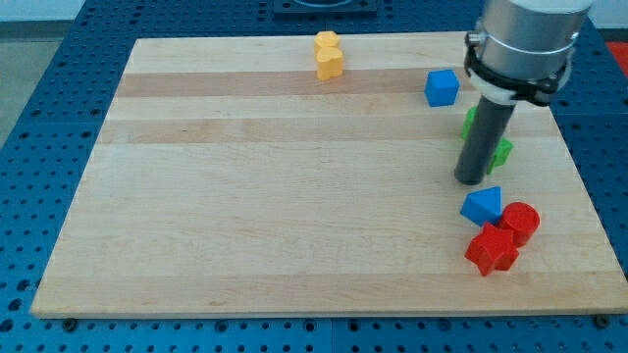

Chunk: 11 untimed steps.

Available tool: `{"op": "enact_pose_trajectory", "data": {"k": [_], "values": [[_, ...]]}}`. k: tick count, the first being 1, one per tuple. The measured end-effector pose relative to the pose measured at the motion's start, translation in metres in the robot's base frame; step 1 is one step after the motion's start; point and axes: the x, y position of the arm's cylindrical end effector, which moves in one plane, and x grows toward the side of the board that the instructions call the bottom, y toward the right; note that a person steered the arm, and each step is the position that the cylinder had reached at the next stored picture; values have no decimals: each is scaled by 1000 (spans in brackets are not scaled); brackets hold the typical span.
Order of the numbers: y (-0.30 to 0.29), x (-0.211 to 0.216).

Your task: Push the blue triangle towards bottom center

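While most of the wooden board (294, 196) lies bare, every block sits along the view's top edge or on its right side. The board rests on a blue perforated table (39, 118).

The arm enters from the view's top right as a grey cylinder with a black collar, its upper part cut off by the frame. Below it hangs the dark rod. My tip (470, 181) stands just above the blue triangle (482, 206), near it or perhaps touching its upper edge; I cannot tell whether there is contact. The rod has no jaws and holds nothing.

The blue triangle lies on the board's right side, a little below mid-height, well to the right of bottom centre. Just to its lower right are 2 red blocks: a red cylinder (521, 222) and, touching it, a red star-like block (492, 248) whose exact outline is hard to read.

Behind the rod, green blocks (502, 151) show only as slivers on either side of it; their shape and number are hidden.

A blue cube (442, 87) sits near the view's top right, left of the arm. At the top centre, 2 yellow blocks (329, 56) press together, their shapes hard to tell.
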Motion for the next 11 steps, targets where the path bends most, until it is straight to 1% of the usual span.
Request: {"op": "enact_pose_trajectory", "data": {"k": [1, 2, 3, 6, 7, 9, 11], "values": [[24, 0], [24, 0], [27, 20], [41, 30], [30, 31], [-30, 46], [-37, 53]]}}
